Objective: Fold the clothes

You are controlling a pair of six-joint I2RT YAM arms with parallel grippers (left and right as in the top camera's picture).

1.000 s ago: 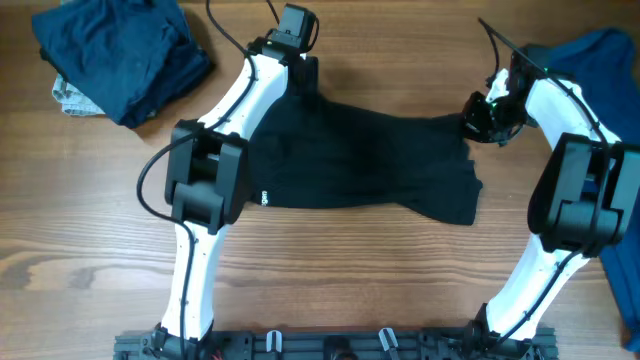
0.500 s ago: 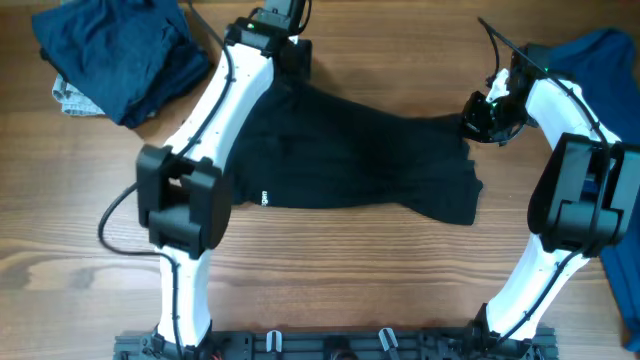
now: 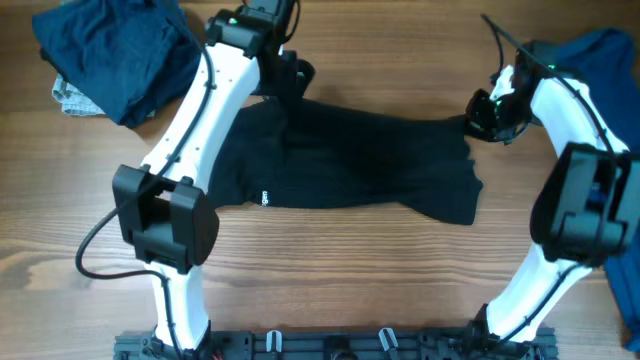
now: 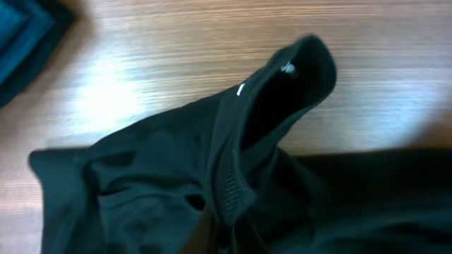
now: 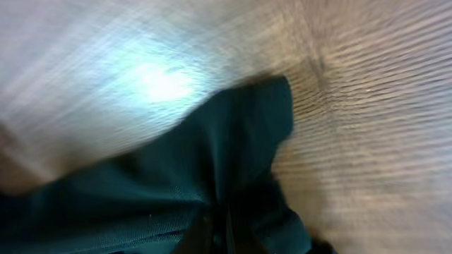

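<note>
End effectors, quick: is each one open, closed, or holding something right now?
Left end effector: closed on the black shirt.
Right end effector: closed on the same black shirt.

— What carries the scene, seen from overhead?
— A wooden table (image 3: 400,270), warm brown, its grain running left to right.
— And at the near edge?
— A dark rail (image 3: 330,346) set with small metal clips. In both wrist views, bright glare falls on the wood.
</note>
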